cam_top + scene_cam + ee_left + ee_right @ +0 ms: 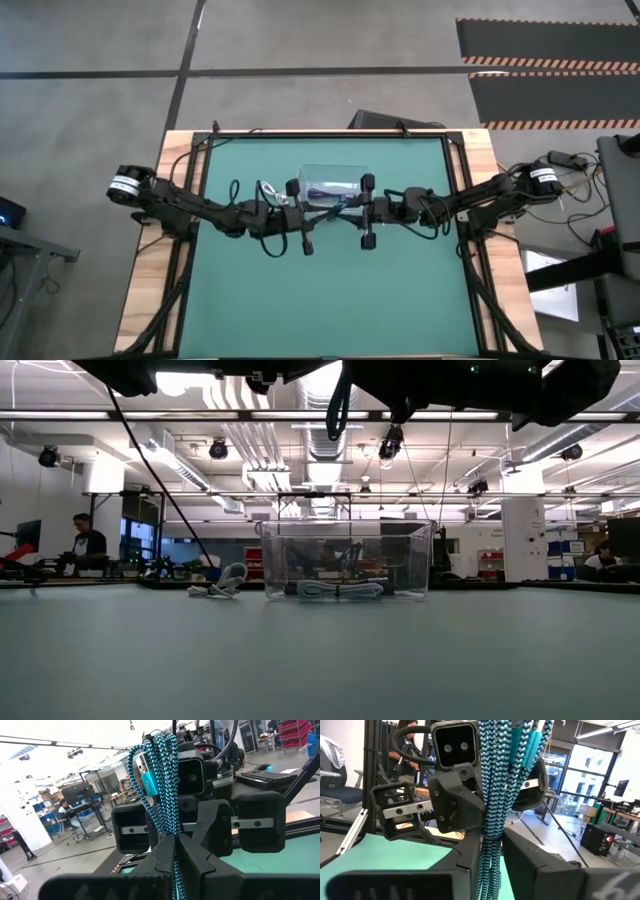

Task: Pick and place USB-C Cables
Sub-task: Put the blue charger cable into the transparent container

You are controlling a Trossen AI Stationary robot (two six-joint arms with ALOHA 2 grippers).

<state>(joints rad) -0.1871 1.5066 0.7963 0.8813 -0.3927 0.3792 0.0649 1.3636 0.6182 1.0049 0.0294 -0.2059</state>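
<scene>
A teal-and-black braided cable bundle (160, 785) with a teal plug (149, 779) is held in the air between my two grippers, which face each other over the table's middle. My left gripper (305, 213) and my right gripper (365, 212) are both shut on it, just at the near side of a clear box (335, 183). A pale grey cable (340, 590) lies on the box's floor. A white cable (222, 582) lies on the mat left of the box. My left gripper pinches several strands of the teal bundle (175, 851) between its two fingers, coming level from the table's left. The bundle runs on toward the other gripper, lifted clear of the table. My right gripper pinches several strands of the same bundle (489, 851) between its two fingers, coming level from the table's right. The strands run on past the fingers toward my left gripper, clear of the table.
The green mat (330, 300) is bare on its near half. The clear box (345, 560) stands at mid-table toward the far edge. A black frame (455, 190) runs along the mat's sides. People sit in the room beyond (88, 540).
</scene>
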